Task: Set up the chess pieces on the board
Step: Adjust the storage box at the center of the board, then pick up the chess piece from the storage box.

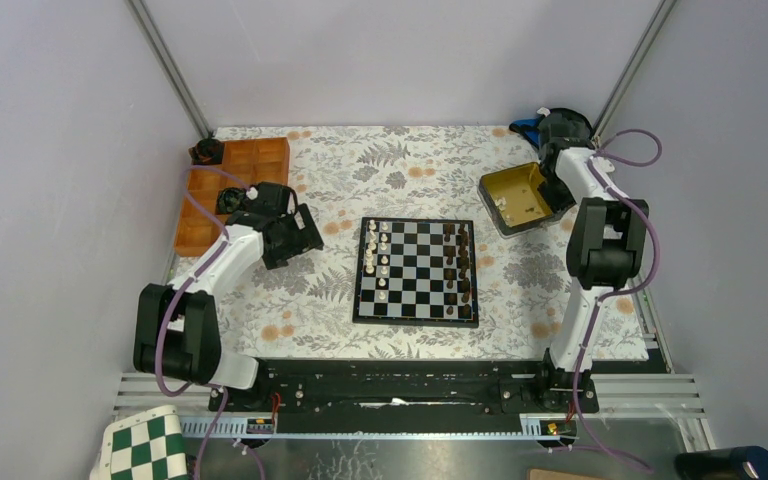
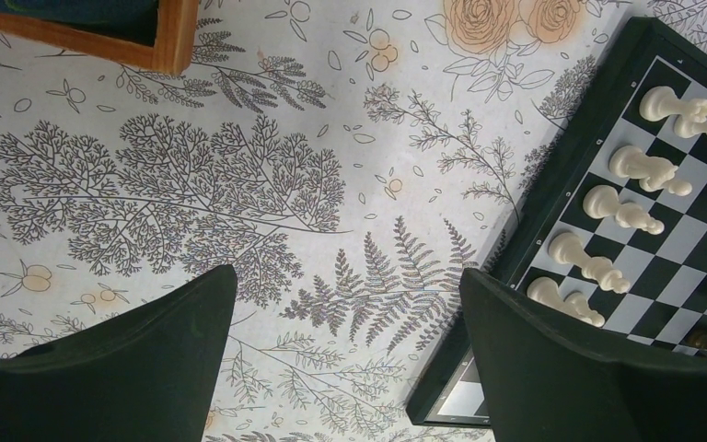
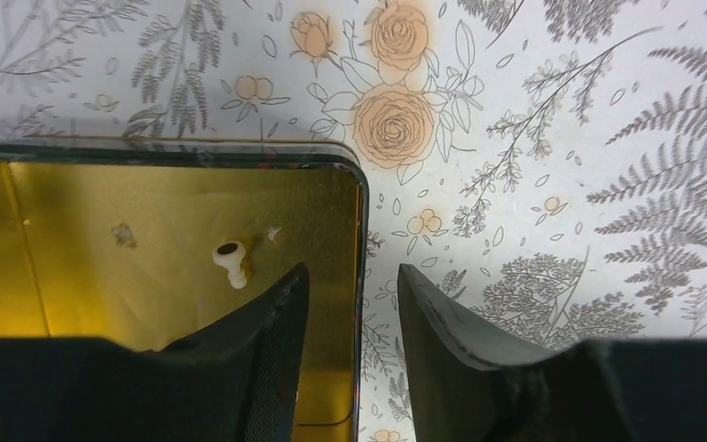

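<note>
The board (image 1: 417, 271) lies mid-table, with cream chess pieces (image 1: 378, 262) in its two left columns. My left gripper (image 1: 295, 235) hovers over the floral cloth just left of the board. In the left wrist view the left gripper (image 2: 348, 274) is wide open and empty, with the board's frame (image 2: 562, 175) and a row of cream pieces (image 2: 631, 210) to its right. My right gripper (image 3: 353, 269) is open at the gold tin (image 3: 74, 230). Its jaws stand on either side of the tin's wall (image 3: 361, 212) without touching it. Some cream pieces lie inside the tin.
Dark brown pieces (image 1: 458, 262) fill the board's right columns. An orange compartment tray (image 1: 230, 180) sits at the back left. The gold tin (image 1: 520, 195) is at the back right, a blue object (image 1: 525, 127) behind it. A green-and-white checkered board (image 1: 150, 445) lies below the table's near edge.
</note>
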`<state>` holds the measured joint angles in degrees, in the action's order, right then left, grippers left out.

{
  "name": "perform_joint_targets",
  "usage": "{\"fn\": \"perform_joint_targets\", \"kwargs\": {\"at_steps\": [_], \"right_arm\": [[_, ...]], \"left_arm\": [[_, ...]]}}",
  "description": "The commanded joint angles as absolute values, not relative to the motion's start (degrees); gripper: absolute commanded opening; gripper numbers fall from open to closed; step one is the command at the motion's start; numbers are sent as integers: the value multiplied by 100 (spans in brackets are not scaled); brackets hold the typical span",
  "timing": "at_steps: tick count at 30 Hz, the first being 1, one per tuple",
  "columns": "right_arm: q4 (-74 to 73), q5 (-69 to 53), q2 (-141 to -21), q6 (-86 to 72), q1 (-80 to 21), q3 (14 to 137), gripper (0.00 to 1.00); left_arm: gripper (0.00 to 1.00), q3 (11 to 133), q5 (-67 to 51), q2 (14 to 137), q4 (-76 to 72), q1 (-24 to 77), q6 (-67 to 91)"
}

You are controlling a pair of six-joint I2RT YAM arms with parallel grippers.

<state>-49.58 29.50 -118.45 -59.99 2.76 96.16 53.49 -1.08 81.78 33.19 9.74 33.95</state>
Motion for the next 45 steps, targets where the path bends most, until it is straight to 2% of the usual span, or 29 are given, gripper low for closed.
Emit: {"fn": "perform_joint_targets", "kwargs": {"at_steps": [1, 5, 6, 11, 14, 26, 31, 45], "right_arm": [[-4944, 3765, -11152, -5731, 28, 9590, 47], [-4751, 4090, -10879, -5282, -315, 9549, 50], [-4599, 4107, -10825, -5099, -380, 9545, 56], [-3629, 3252, -10811, -3905, -487, 9453, 63], [-3693, 2903, -11144, -3562, -512, 9791, 64], [-3660, 1792, -12139, -3014, -569, 10342, 56], [-3610, 1619, -12337, -2928, -606, 10391, 51], [-3535, 1346, -12483, -2893, -774, 10221, 46]], "left_arm": [[99, 5309, -147, 7977, 3218, 1010, 3381], [99, 5300, -141, 7939, 3220, 1011, 3396], [99, 5304, -142, 7922, 3222, 1011, 3405], [99, 5341, -115, 7928, 3232, 1010, 3427], [99, 5385, -85, 7943, 3243, 1011, 3433], [99, 5545, -17, 8183, 3297, 1011, 3463], [99, 5585, -18, 8281, 3294, 1010, 3493], [99, 5634, -18, 8471, 3256, 1011, 3556]]}}
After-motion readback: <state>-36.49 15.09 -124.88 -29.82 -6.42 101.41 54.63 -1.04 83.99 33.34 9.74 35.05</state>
